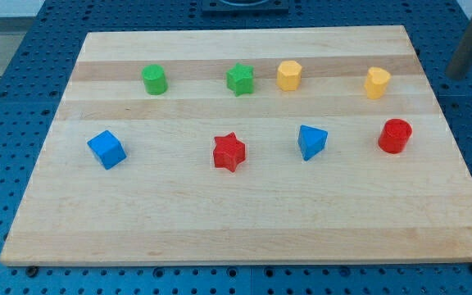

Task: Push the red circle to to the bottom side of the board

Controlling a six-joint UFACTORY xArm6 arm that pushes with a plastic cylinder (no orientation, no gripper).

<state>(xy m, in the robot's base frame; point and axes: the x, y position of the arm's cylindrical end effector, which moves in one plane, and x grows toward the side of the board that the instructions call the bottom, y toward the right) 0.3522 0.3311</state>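
Observation:
The red circle (395, 135) stands on the wooden board (244, 221) at the view's right, in the middle row. My tip (458, 74) is the lower end of a blurred dark rod at the view's upper right, just past the board's right edge. It is up and to the right of the red circle and apart from it. The nearest block to the tip is a yellow block (376, 83).
A red star (229, 152), a blue triangular block (310, 141) and a blue cube (106, 149) share the middle row. A green cylinder (154, 79), a green star (239, 79) and a yellow hexagon (289, 75) stand in the top row.

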